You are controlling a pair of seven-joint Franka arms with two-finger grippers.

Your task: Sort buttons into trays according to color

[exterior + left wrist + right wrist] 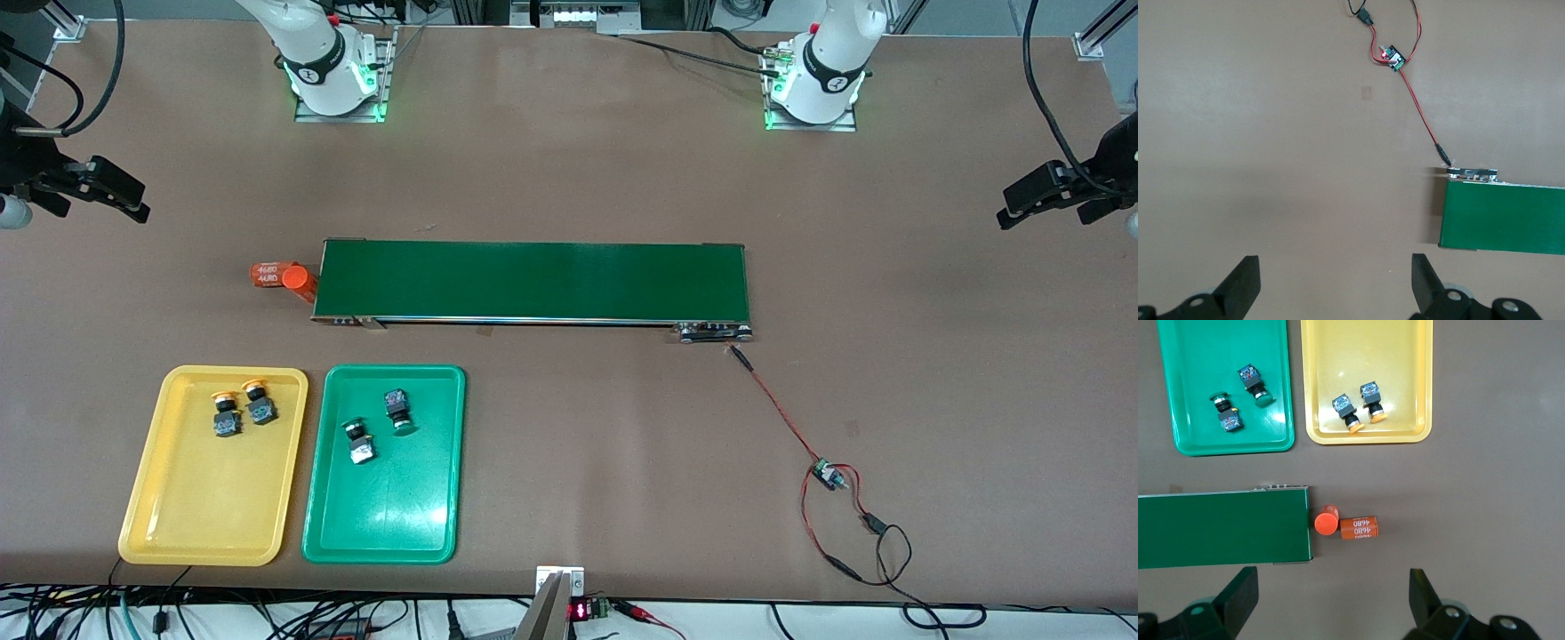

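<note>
Two yellow-capped buttons lie side by side in the yellow tray. Two green-capped buttons lie in the green tray. The right wrist view shows the same: yellow buttons in the yellow tray, green buttons in the green tray. My right gripper is open and empty, high over bare table by the conveyor's end. My left gripper is open and empty, high over bare table at the conveyor's other end. Both grippers show in the front view.
A long dark-green conveyor belt lies across the table's middle. Two orange cylinders lie at its end toward the right arm. A red-black wire with a small board runs from its other end toward the front camera.
</note>
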